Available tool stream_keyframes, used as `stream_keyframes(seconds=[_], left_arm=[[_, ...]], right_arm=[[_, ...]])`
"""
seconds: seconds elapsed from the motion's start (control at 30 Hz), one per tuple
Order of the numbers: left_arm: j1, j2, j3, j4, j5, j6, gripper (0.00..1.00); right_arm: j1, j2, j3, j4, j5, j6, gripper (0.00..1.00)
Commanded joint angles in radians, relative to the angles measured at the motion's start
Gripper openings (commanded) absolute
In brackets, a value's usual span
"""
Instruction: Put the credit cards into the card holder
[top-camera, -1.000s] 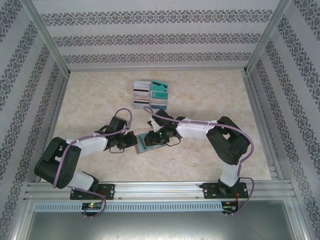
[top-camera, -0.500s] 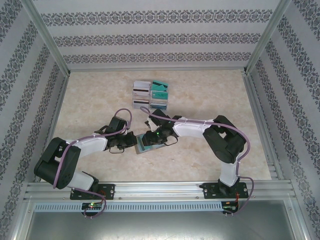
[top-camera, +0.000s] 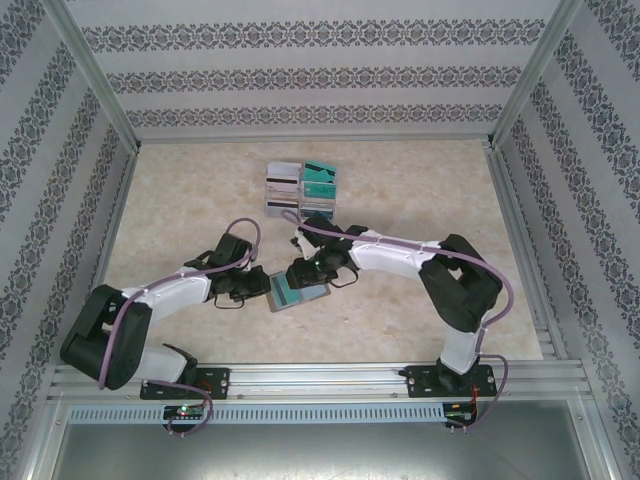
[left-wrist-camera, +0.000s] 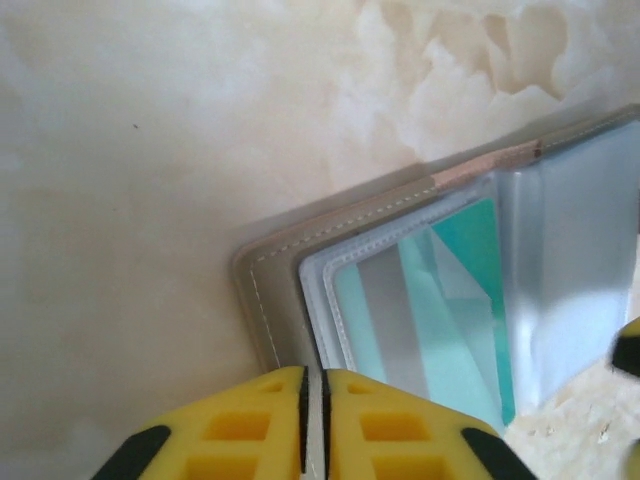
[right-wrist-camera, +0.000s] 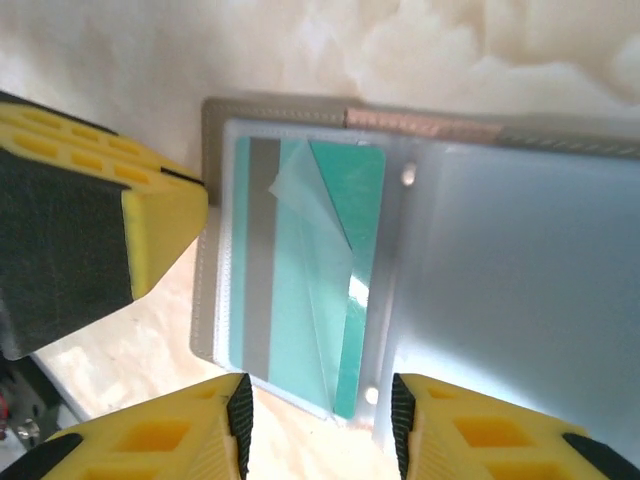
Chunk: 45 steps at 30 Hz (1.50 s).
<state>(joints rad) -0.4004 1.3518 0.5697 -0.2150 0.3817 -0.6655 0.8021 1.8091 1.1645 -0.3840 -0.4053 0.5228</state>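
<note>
Right gripper: bottom of frame, fingers half apart, straddling lower end of teal credit card; firm hold not discernible. Card lies under clear pocket in left half of open card holder. Left gripper: fingers nearly together with thin slit, at holder's edge; pinch unclear. Other credit cards at upper centre.

Both arms stretch forward and inward, wrists nearly meeting. The left gripper has its fingers almost together; the right gripper holds its jaws apart.
</note>
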Motion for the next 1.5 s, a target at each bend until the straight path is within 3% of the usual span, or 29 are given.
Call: stream_keyframes(seconds=[0.0, 0.13, 0.5, 1.07, 1.47], left_arm=[[-0.016, -0.075, 0.067, -0.15, -0.053, 0.047, 0.24], [-0.016, -0.082, 0.084, -0.173, -0.045, 0.054, 0.29], [-0.029, 0.023, 0.05, -0.084, 0.019, 0.023, 0.32], [-0.038, 0.076, 0.034, -0.04, 0.032, 0.014, 0.32], [-0.047, 0.095, 0.03, -0.016, 0.042, 0.006, 0.32]], right_arm=[[-0.041, -0.071, -0.057, -0.01, 0.017, -0.002, 0.45], [-0.066, -0.065, -0.092, 0.023, -0.011, 0.016, 0.46], [-0.075, -0.014, -0.099, 0.04, 0.004, 0.019, 0.46], [-0.07, -0.009, -0.1, -0.022, 0.111, -0.023, 0.46], [-0.04, 0.022, -0.079, 0.012, 0.069, 0.0, 0.46]])
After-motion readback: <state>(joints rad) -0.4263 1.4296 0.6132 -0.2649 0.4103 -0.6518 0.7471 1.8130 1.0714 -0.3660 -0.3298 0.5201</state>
